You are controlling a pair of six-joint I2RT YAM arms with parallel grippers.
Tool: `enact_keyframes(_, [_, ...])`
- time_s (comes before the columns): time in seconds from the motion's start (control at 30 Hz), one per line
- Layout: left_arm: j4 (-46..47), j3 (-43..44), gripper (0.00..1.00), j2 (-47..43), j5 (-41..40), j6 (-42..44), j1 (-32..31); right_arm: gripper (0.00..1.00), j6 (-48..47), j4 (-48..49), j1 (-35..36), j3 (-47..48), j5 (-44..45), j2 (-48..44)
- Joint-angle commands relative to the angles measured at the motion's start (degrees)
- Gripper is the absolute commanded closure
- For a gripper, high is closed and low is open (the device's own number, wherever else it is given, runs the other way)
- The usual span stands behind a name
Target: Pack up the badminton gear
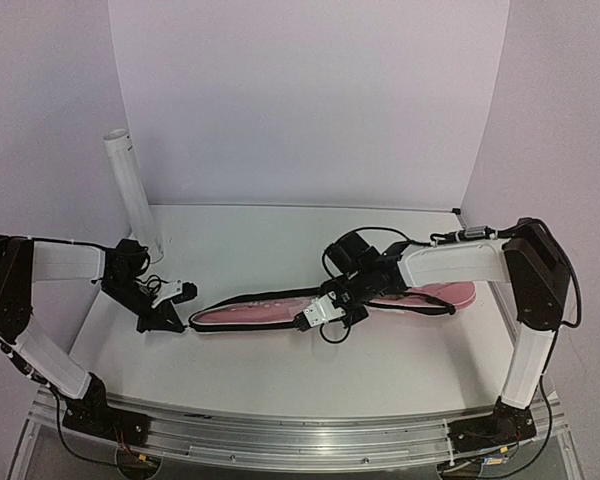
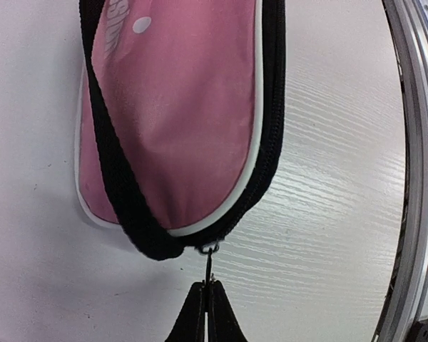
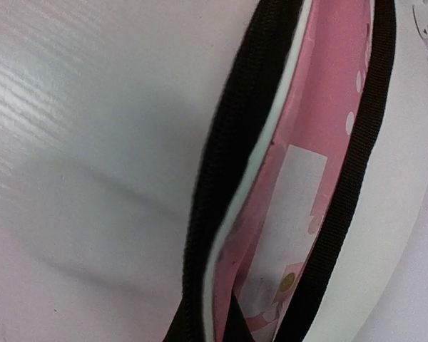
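The long pink bag (image 1: 260, 305) lies flat across the table. None of the badminton gear shows in any view. My left gripper (image 1: 172, 322) is at the bag's left end. In the left wrist view this gripper (image 2: 209, 286) is shut on the small metal zipper pull (image 2: 210, 262), at the rounded tip of the bag (image 2: 185, 107). My right gripper (image 1: 315, 318) is at the middle of the bag's near edge. In the right wrist view it (image 3: 207, 322) pinches the black zipper edge (image 3: 228, 178) with its white piping. Beside that edge the bag's pink printed outer face shows.
A tall white tube (image 1: 130, 190) stands at the back left near the wall. The bag's black strap (image 1: 420, 305) runs along its right half. The aluminium rail (image 1: 300, 435) with both arm bases borders the table's near edge.
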Motion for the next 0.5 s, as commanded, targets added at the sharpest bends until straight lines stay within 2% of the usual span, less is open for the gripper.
enact_keyframes(0.0, [-5.8,-0.9,0.67,-5.6,-1.9,9.6,-0.9,0.68,-6.4,-1.2,-1.3,-3.0,5.3,1.9])
enact_keyframes(0.07, [-9.0,0.6,0.44,-5.7,-1.1,10.8,-0.9,0.50,-4.8,-1.3,-0.7,-3.0,4.9,1.3])
enact_keyframes(0.1, [-10.7,1.5,0.40,-5.5,-1.0,11.1,-0.9,0.45,-3.4,-1.3,-0.1,-3.1,4.6,0.6])
enact_keyframes(0.2, [-15.9,6.0,0.39,-3.9,0.4,12.5,-0.9,0.35,6.5,-2.8,1.6,-2.2,2.4,-3.0])
enact_keyframes(0.23, [-17.1,7.7,0.39,-3.2,2.1,12.3,-0.9,0.27,12.7,-3.8,2.1,-1.0,0.9,-4.2])
enact_keyframes(0.27, [-17.5,9.7,0.39,-2.1,3.7,11.3,-0.9,0.13,18.4,-5.3,2.3,0.0,-1.4,-5.9])
enact_keyframes(0.3, [-16.6,11.6,0.39,-0.9,5.6,8.0,-0.9,0.09,26.2,-6.4,2.3,1.2,-3.5,-7.4])
enact_keyframes(0.4, [-8.5,15.3,0.44,2.6,5.4,-5.6,-2.7,0.07,48.6,-10.7,2.2,3.3,-4.4,-10.9])
enact_keyframes(0.47, [0.2,15.4,0.55,4.4,-2.8,-13.3,-6.7,0.10,63.5,-13.4,1.8,3.0,1.7,-13.6])
